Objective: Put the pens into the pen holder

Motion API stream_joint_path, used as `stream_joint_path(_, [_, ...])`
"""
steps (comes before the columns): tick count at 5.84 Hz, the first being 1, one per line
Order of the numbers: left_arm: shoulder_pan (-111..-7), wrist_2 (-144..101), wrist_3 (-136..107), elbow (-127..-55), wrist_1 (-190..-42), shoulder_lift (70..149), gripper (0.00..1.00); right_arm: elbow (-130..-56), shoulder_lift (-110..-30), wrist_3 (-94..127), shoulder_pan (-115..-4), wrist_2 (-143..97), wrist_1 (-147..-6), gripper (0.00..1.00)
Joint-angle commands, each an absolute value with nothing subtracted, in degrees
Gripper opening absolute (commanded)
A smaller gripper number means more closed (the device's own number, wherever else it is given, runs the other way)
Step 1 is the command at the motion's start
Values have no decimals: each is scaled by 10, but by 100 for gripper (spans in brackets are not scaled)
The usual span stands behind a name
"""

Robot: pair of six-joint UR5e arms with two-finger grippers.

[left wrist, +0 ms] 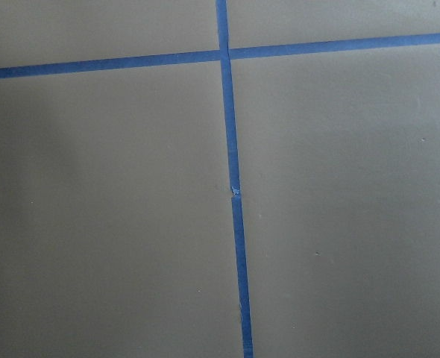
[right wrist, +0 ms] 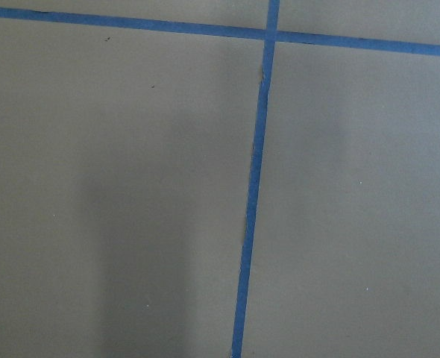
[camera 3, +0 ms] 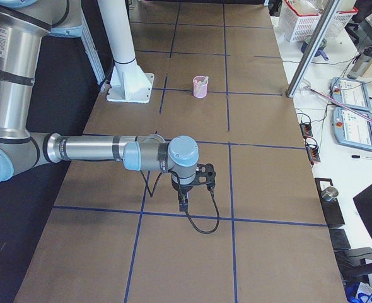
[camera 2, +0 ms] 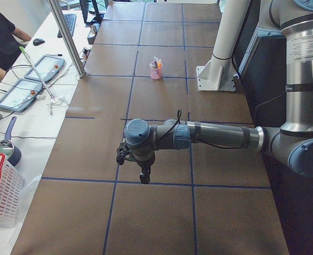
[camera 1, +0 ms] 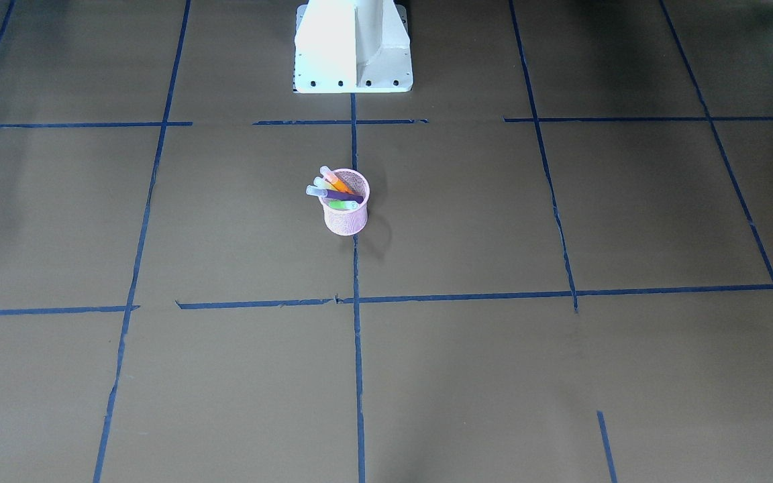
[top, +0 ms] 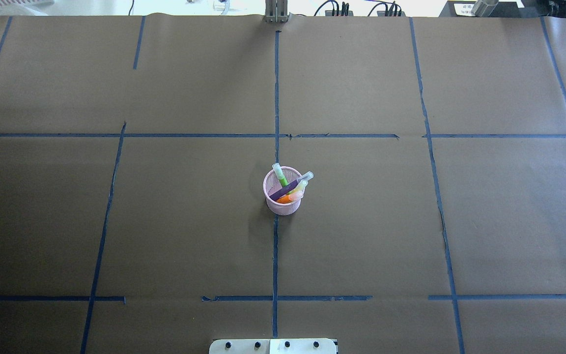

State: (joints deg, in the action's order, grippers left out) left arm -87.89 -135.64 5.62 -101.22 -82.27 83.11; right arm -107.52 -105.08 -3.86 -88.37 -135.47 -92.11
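Observation:
The pink mesh pen holder stands upright at the table's centre, on a blue tape line. Several pens lean inside it with their pale caps poking out: purple, orange, green and a yellowish one. No pen lies loose on the table. The holder also shows small in the side views. My left gripper and right gripper hang over opposite ends of the table, far from the holder. I cannot tell whether either is open or shut. Both wrist views show only paper and tape.
Brown paper with a blue tape grid covers the table. The white robot base stands at the near edge. Beyond the far edge are a metal pole, teach pendants, a white basket and a seated person.

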Motion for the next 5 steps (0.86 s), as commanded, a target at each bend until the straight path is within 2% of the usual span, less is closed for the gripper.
stream_joint_path(1, [-879, -1355, 57, -1006, -824, 831, 100, -1066, -1053, -39, -883, -1357, -921, 100])
stream_joint_path(5, [-879, -1355, 57, -1012, -824, 825, 100, -1065, -1048, -38, -883, -1362, -920, 100])
